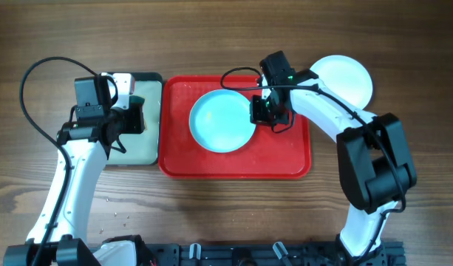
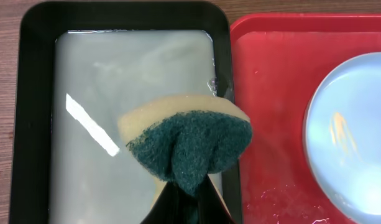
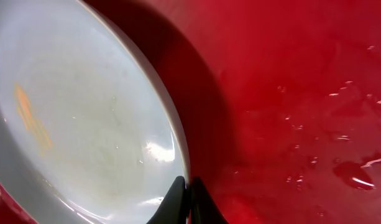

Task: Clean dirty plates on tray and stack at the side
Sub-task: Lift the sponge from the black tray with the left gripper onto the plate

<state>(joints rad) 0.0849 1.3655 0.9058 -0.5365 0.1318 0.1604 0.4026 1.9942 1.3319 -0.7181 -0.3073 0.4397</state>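
My right end effector (image 3: 189, 186) is pinching the rim of an orange-smeared aqua plate (image 3: 84, 124) lying on the wet red tray (image 3: 289, 93). My left end effector (image 1: 134, 117) is clamping a sponge (image 2: 190, 140) over the black-rimmed tray.

The wooden bench (image 1: 226, 222) carried a red tray (image 1: 174, 164), a smaller tray (image 1: 137, 153) (black-rimmed) beside it, and a white plate (image 1: 353, 77).
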